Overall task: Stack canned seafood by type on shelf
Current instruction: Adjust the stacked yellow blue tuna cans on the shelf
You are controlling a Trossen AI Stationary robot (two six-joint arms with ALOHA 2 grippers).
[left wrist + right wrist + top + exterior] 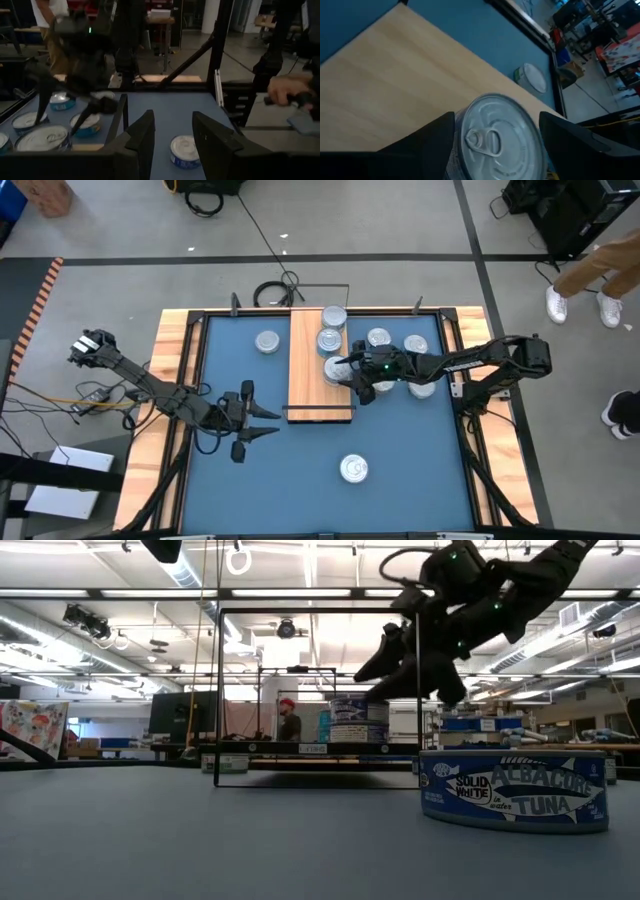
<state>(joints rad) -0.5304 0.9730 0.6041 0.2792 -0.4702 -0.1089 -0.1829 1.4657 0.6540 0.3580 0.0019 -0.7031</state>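
Light-wood shelf (310, 365) lies mid-table w/ tins stacked at its far end (333, 317). More tins crowd the blue table (420, 460) beside it, under the right arm; one sits alone left of shelf (267, 341), another near the front (353, 469). Right gripper (340, 370) is over the shelf's right edge, jaws wide apart, straddling a silver-topped tin (495, 137). Low view alone shows an "Albacore Tuna" label (515, 790). Left gripper (262, 422) waits left of shelf, jaws partly apart, nothing in them.

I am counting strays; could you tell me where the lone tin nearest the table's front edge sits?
In the high view, the lone tin sits on the blue table, below the shelf, apart from other tins.
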